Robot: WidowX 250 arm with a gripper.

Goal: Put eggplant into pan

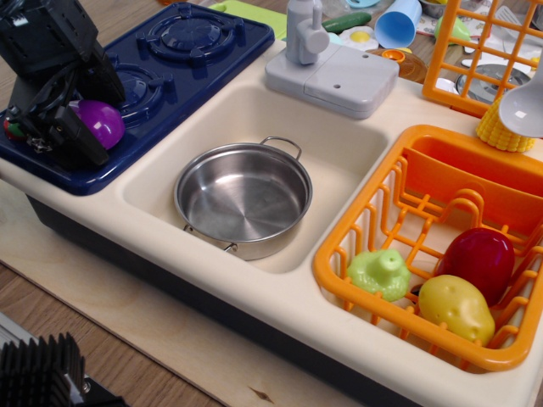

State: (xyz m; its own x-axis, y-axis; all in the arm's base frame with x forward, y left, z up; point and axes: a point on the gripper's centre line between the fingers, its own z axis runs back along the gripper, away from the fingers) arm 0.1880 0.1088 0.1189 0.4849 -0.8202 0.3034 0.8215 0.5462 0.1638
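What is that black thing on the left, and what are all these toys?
The black thing is a robot's gripper, its hand. One camera looks down at a toy kitchen from the front. The gripper sits on the blue stove, around a purple eggplant; whether it is squeezing yet is hard to see. A shiny pan waits empty in the sink. On the right, an orange rack holds a yellow potato, a dark red vegetable and a green one.

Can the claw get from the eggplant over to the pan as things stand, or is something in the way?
Probably yes. The claw is down around the eggplant on the blue stove. The pan sits empty in the sink just beside it, with nothing standing between them. Whether the grip is closed is hidden.
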